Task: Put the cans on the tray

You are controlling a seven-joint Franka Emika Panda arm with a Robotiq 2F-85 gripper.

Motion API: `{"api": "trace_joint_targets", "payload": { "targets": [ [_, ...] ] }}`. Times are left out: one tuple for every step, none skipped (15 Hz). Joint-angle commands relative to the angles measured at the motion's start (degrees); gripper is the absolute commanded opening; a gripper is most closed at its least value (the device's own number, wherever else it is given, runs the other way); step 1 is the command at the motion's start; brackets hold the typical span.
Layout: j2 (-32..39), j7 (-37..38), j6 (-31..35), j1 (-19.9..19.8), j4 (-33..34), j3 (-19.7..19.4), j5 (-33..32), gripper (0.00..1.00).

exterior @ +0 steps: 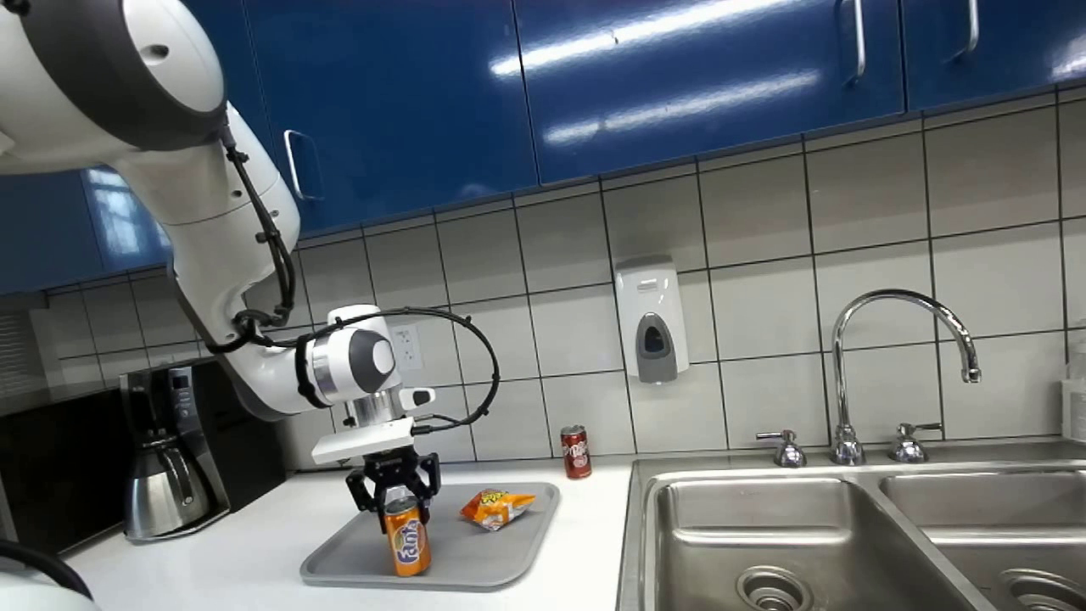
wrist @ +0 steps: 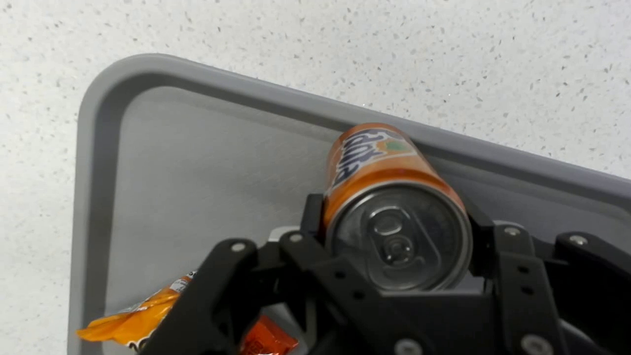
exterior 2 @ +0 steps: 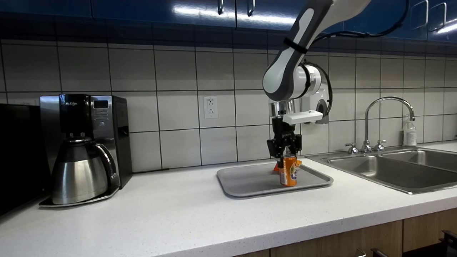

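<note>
An orange Fanta can point(exterior: 409, 547) is upright between the fingers of my gripper point(exterior: 405, 513), which is shut on its upper part. In the wrist view the silver top of this orange can point(wrist: 394, 236) faces the camera, a finger pressed to either side. Its base lies over the grey tray point(wrist: 197, 148), close to one long rim; whether it touches the surface I cannot tell. The darker red-brown can point(exterior: 575, 452) stands on the counter by the tiled wall, off the tray and away from my gripper.
On the tray, beside the held can, lies an orange snack packet point(exterior: 496, 507). A steel sink point(exterior: 764, 526) is set into the counter near the red-brown can. The coffee maker point(exterior 2: 85, 150) stands at the opposite end, and a soap dispenser point(exterior: 652, 318) hangs on the wall.
</note>
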Motion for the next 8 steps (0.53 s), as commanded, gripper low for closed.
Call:
{"api": "trace_joint_targets", "payload": {
  "targets": [
    [0.2,2.2,0.3,0.5,1.0,-0.5,-1.3,0.38],
    [0.4,2.1,0.5,0.4,1.0,-0.5,-1.1,0.38],
    [0.5,2.2,0.8,0.4,1.1,-0.5,-1.2,0.38],
    [0.7,2.4,0.9,0.5,1.1,-0.6,-1.3,0.38],
    [0.9,2.5,1.2,0.5,1.2,-0.6,-1.3,0.38],
    [1.1,2.6,1.3,0.5,1.4,-0.6,-1.1,0.38],
    [1.3,2.7,1.4,0.5,1.6,-0.6,-1.1,0.38],
    [1.5,2.9,1.6,0.5,1.8,-0.7,-1.1,0.38]
  ]
}}
